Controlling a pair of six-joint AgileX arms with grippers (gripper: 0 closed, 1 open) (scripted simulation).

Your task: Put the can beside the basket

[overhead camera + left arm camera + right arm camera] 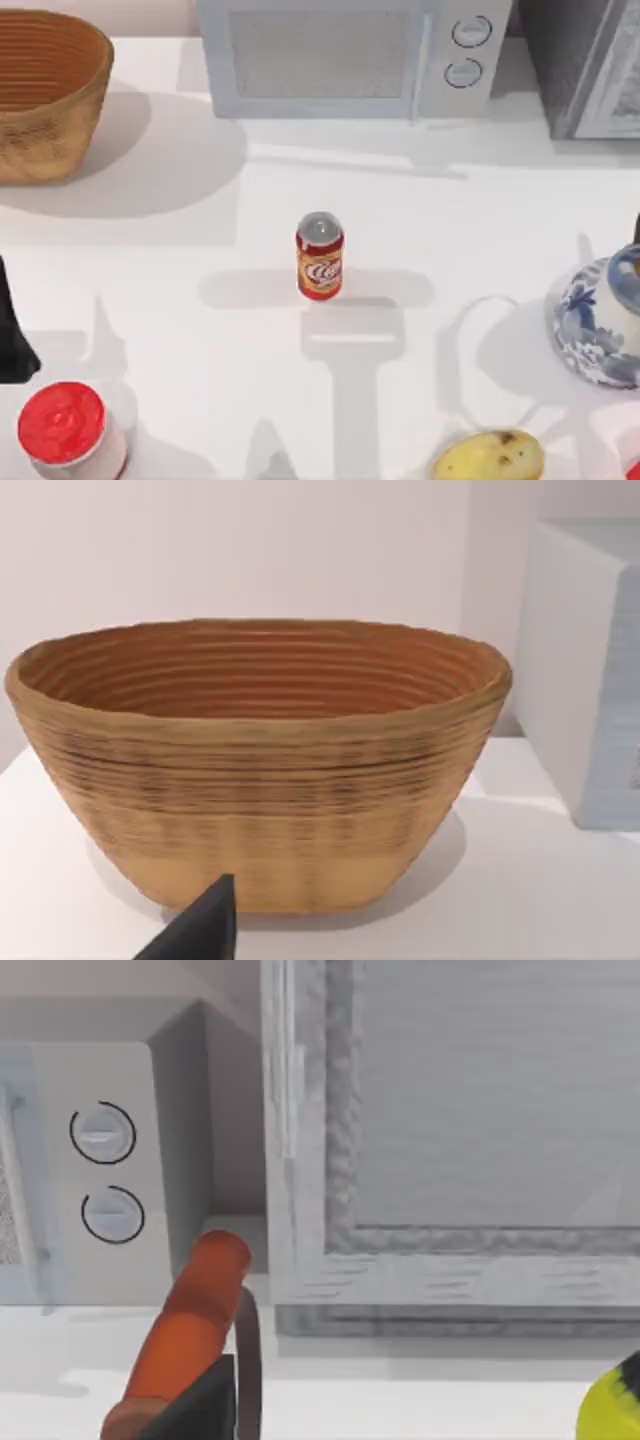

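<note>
Along the near edge of the tabletop stood a white jar with a red lid at the left corner and a yellow potato toward the right. A blue-and-white vase sat at the right edge.

The can stood upright in the middle of the tabletop, alone, with nothing touching it. It was well apart from the basket, which sat at the far left corner. A microwave stood along the far edge, with a grey cabinet at the far right corner.

The left arm showed as a dark shape at the left edge, near the jar; its wrist camera faced the basket, with one dark fingertip low in that view. The state of its jaws could not be told. The right arm's wrist camera looked toward the microwave dials and the cabinet, past an orange handle and one dark fingertip; its jaws could not be judged either.

The task appeared not yet begun: the can was ungrasped and unplaced. Reaching, gripping, carrying it across and setting it down next to the basket all seemed left to do.
</note>
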